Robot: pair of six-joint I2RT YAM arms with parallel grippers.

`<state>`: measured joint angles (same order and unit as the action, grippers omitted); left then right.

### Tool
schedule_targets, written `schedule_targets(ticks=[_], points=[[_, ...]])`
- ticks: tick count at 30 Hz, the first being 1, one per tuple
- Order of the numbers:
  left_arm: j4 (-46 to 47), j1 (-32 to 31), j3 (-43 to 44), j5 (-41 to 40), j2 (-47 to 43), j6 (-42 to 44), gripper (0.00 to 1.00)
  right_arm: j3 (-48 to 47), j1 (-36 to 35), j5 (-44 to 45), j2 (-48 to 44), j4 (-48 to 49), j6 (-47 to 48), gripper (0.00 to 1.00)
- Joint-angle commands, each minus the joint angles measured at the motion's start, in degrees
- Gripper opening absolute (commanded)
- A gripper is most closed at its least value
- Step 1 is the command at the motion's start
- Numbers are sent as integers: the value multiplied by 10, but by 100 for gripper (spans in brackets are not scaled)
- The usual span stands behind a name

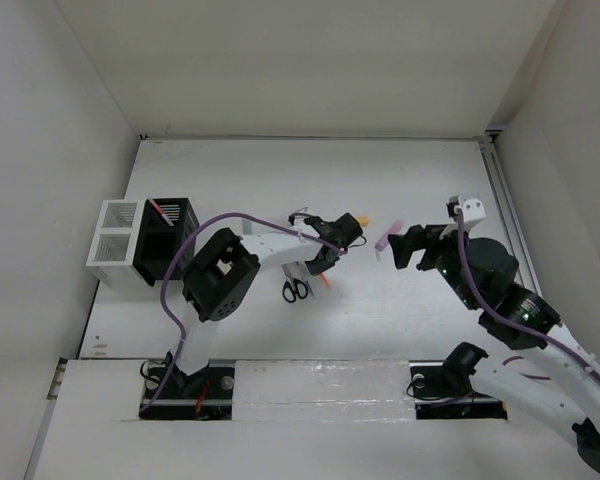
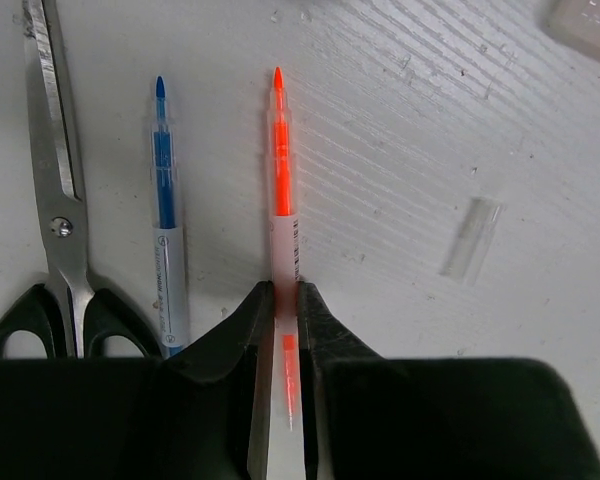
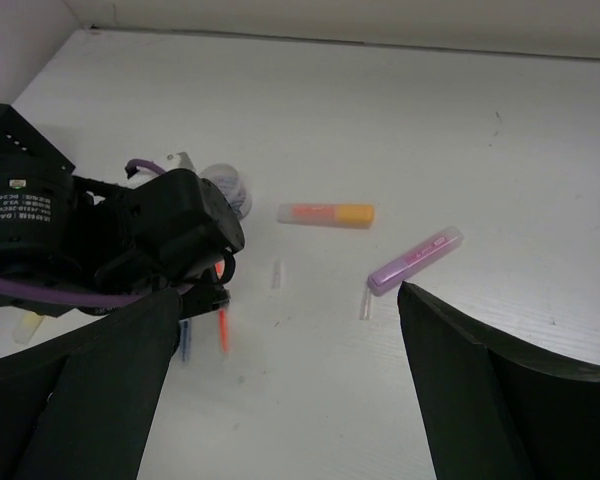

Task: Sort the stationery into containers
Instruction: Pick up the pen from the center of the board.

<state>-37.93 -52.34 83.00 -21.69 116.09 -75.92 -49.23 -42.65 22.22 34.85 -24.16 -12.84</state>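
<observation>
While the left gripper [image 2: 285,312] clenches its fingers on the lower barrel of the orange pen [image 2: 279,170], the pen lies flat on the white table [image 2: 430,120], with the blue pen [image 2: 165,200] and the scissors [image 2: 55,200] alongside it. The right gripper [image 3: 290,380] hangs with fingers spread wide, grasping nothing, near a purple highlighter [image 3: 415,260] and an orange highlighter [image 3: 326,214]. White [image 1: 115,245] and black [image 1: 168,242] boxes stand touching at the table's left side.

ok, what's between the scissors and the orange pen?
The blue pen, lying roughly parallel to the scissors and the orange pen; the left wrist view shows it.
</observation>
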Motion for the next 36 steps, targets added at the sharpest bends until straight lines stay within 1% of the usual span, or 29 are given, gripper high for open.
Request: schedule_targets(ticks=[1,4,6,8,12,17,19,21,23,24,26,27,30,31,32,33,34,36], points=[[-29,-19,-26,6,25,0,0,-2,5,-4,35,34,6,95],[-40,-30,-26,-11,-6,-11,0,-2,12,-4,76,34,1,94],[-40,-36,-33,-21,-30,-11,0,3,34,-16,87,45,-4,94],[-35,-41,-47,-33,-46,-11,0,11,49,-31,94,67,-4,94],[-35,-62,-52,-71,-87,2,0,24,104,-59,100,86,-4,93],[-52,-75,-52,-107,-134,2,0,24,147,-73,111,93,-4,93],[-45,-82,-57,-121,-151,13,0,19,164,-79,119,93,-4,93],[-20,-90,-63,-133,-178,45,0,19,172,-79,139,93,-4,93],[17,-96,-63,-133,-197,101,0,13,180,-91,157,88,-4,93],[41,-96,-63,-133,-212,142,0,20,187,-100,170,95,-4,93],[51,-96,-68,-128,-230,169,0,36,187,-114,181,106,-4,90],[60,-96,-68,-128,-255,187,0,36,187,-119,196,113,-4,90],[93,-96,-91,-128,-305,254,0,36,187,-119,229,107,-4,80],[113,-96,-91,-122,-344,275,0,36,187,-119,252,107,-4,78],[130,-96,-108,-101,-365,338,0,31,187,-119,264,101,-4,78],[141,-96,-108,-89,-386,365,0,31,187,-119,274,101,-4,78],[141,-96,-114,-80,-425,385,0,26,187,-119,291,101,-4,78],[130,-96,-108,-64,-458,424,0,20,187,-104,309,96,-4,78]])
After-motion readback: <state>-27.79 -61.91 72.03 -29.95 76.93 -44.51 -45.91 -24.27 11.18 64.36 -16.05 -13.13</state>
